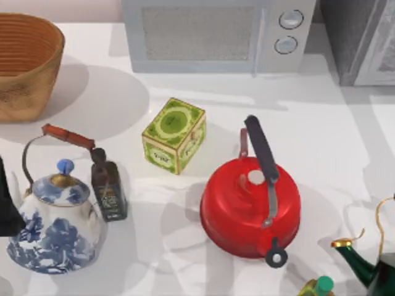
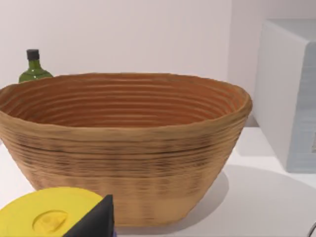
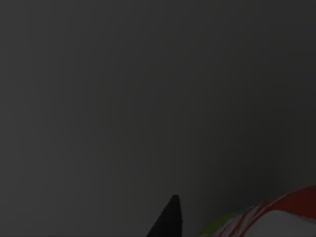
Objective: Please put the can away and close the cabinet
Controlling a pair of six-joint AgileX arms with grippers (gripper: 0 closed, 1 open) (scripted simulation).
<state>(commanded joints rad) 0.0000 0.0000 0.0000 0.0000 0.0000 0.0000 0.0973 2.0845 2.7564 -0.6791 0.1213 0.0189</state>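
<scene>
Right wrist view is dark, with the can close under my right hand, apparently inside the cabinet at two o'clock on the surface; whether I grip it I cannot tell. Release and door-closing remain, I judge.

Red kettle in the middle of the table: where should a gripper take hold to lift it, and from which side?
Probably the dark arched handle, from above. The round red metal kettle stands upright with a wide, smooth body, while the handle is a narrow bar raised over the lid, running far to near, so closing across it sideways should fit.
</scene>
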